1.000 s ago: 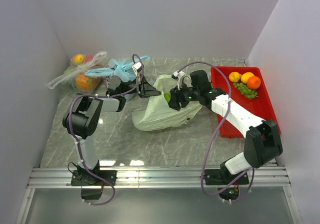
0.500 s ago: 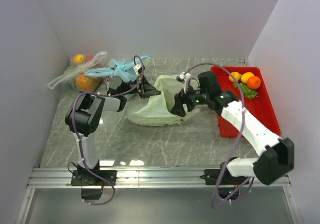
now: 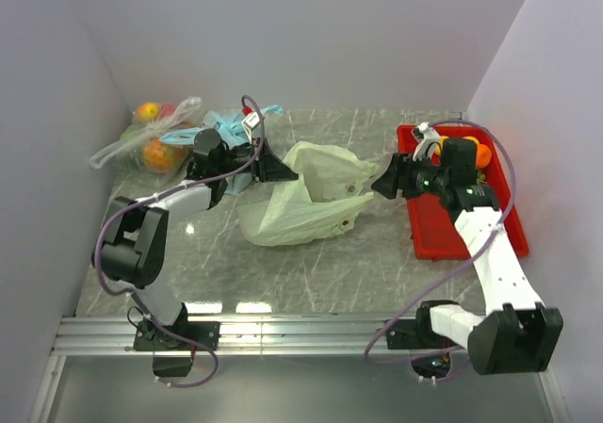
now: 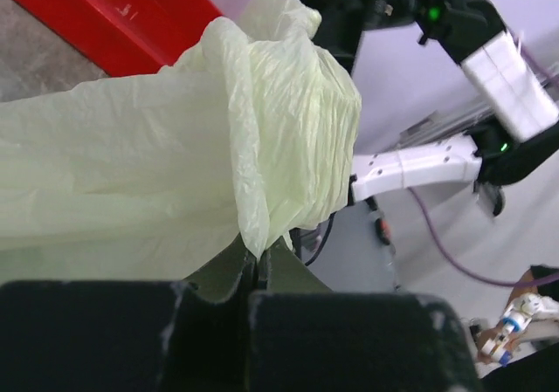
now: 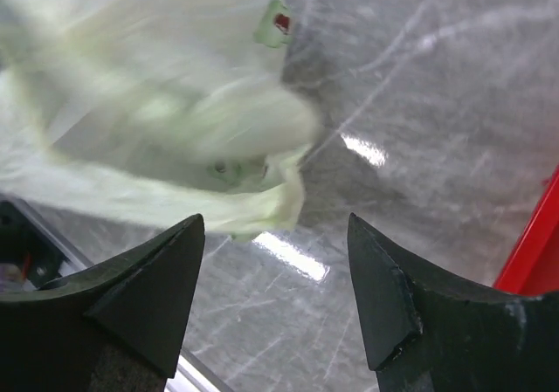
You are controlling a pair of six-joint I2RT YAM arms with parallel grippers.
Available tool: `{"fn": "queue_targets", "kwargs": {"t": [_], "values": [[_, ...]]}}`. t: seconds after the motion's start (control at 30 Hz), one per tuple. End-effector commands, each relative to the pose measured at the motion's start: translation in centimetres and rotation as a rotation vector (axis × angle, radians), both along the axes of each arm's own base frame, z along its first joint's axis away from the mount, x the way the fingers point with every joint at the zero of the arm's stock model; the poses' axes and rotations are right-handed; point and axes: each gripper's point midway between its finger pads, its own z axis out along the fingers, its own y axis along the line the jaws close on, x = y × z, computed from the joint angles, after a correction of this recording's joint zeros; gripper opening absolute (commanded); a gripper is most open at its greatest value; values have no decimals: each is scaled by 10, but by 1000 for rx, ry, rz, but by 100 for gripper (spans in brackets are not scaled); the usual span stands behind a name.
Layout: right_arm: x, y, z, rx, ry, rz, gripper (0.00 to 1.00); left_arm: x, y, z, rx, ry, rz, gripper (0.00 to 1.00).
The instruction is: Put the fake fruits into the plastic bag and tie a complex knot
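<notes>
The pale green plastic bag (image 3: 306, 202) lies mid-table, its left edge lifted. My left gripper (image 3: 281, 171) is shut on a fold of that edge; the left wrist view shows the fingertips (image 4: 256, 265) pinching the bag (image 4: 175, 139). My right gripper (image 3: 382, 186) is open and empty, just right of the bag and apart from it. In the right wrist view the gripper (image 5: 275, 296) hovers over the table with the blurred bag (image 5: 157, 121) ahead. Fake fruits sit at the tray's far end: the orange ball (image 3: 483, 152) and a yellow one (image 3: 443, 143), mostly hidden by my right arm.
The red tray (image 3: 443, 239) stands at the right, its edge in the right wrist view (image 5: 537, 252). A light blue bag (image 3: 221, 126) and a clear bag of wrapped fruit (image 3: 151, 145) lie at the back left. Walls close in on three sides.
My right gripper has pulled out of the bag's mouth and moved right, toward the red tray. My left gripper kept its hold on the bag's edge and the bag settled leftward.
</notes>
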Motion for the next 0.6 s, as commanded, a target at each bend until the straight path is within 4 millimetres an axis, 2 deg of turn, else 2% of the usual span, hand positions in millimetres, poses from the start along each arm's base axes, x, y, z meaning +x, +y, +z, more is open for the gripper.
{"fn": "queue_targets", "kwargs": {"t": [0.0,0.03,0.07,0.1,0.13,0.2,0.4,0.5,0.57], "values": [[10,9,-33,122,167,-55,74,-13,7,-22,95,-134,-44,0],[16,12,-50,145,204,-61,75,-16,8,-25,107,-142,-54,0],[18,14,-58,169,230,-70,76,-21,10,-29,131,-119,-61,0],[19,17,-65,204,264,-78,77,-21,11,-33,145,-170,-64,0],[20,23,-79,226,293,-60,78,-23,12,-35,153,-178,-72,0],[13,35,-96,259,354,-29,80,-25,14,-40,179,-182,-78,0],[2,74,-113,254,318,77,85,-25,14,-43,179,-194,-76,0],[4,87,-128,246,374,80,85,-24,13,-43,176,-188,-74,0],[12,96,-131,249,374,94,83,-22,12,-42,174,-190,-70,0]]}}
